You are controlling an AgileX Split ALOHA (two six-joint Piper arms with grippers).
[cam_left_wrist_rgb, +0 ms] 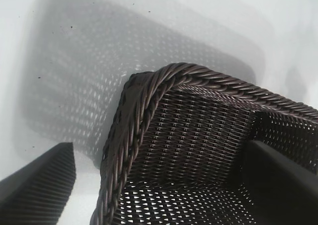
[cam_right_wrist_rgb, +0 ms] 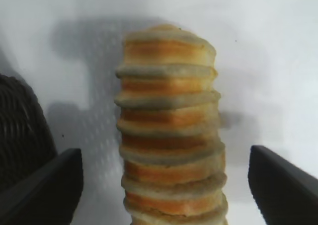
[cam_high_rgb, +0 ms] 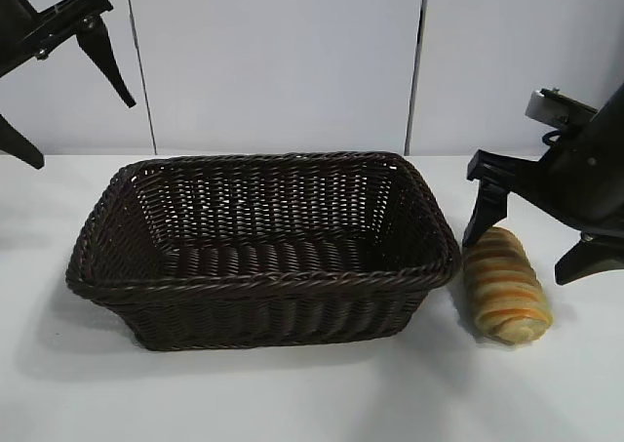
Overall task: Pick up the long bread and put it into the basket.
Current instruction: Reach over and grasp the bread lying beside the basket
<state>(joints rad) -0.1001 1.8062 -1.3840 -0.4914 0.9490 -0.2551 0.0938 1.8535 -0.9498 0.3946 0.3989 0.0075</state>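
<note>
The long bread [cam_high_rgb: 505, 286], a tan loaf with orange crosswise stripes, lies on the white table just right of the basket [cam_high_rgb: 263, 278]. My right gripper [cam_high_rgb: 526, 252] is low over the loaf's far end and open, one finger on each side. In the right wrist view the bread [cam_right_wrist_rgb: 169, 111] runs between the fingers [cam_right_wrist_rgb: 49, 190] with table showing on both sides. The basket holds nothing. My left gripper [cam_high_rgb: 83, 130] hangs open, raised above the basket's left end. In the left wrist view this gripper [cam_left_wrist_rgb: 159, 185] looks down on a corner of the braided rim [cam_left_wrist_rgb: 144, 111].
The white table [cam_high_rgb: 292, 393] extends in front of the basket and the bread. A pale panelled wall [cam_high_rgb: 283, 61] stands behind. The basket's right wall [cam_right_wrist_rgb: 20, 130] is close beside the right gripper's finger.
</note>
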